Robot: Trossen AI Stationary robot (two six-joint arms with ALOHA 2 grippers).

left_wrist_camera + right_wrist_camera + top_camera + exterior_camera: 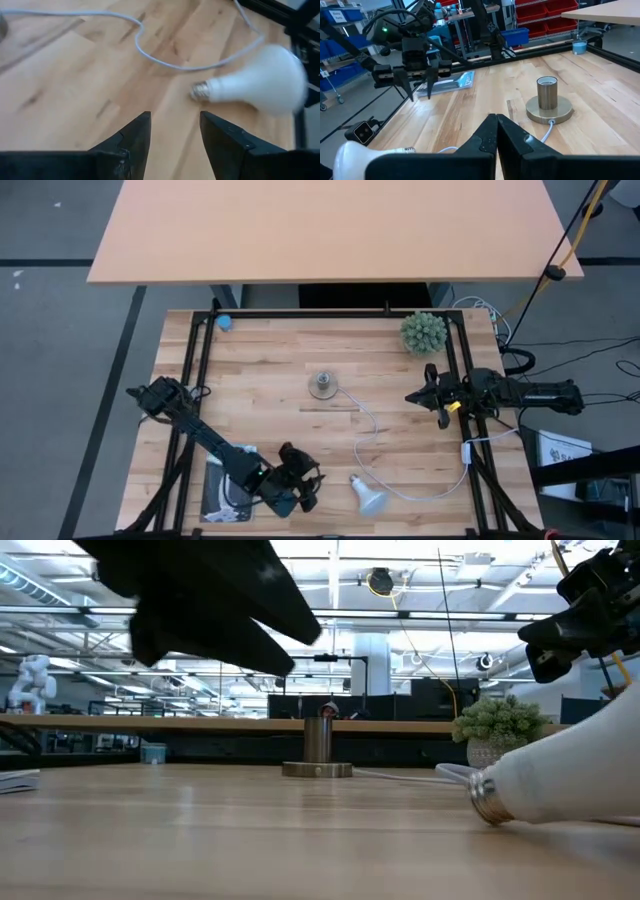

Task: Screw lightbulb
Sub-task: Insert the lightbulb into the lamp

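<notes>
I'm at the reach step: my left gripper (172, 132), fingers parted and empty, hangs near the lightbulb (367, 496) lying on the table's (300, 370) near edge. Next, probably, close around its globe. Right gripper (496, 131) waits shut.

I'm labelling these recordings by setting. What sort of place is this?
Probably a robotics lab or workshop in a large industrial hall: red shelving and blue storage bins stand beyond the workbench, under exposed ceiling beams with strip lights.
</notes>
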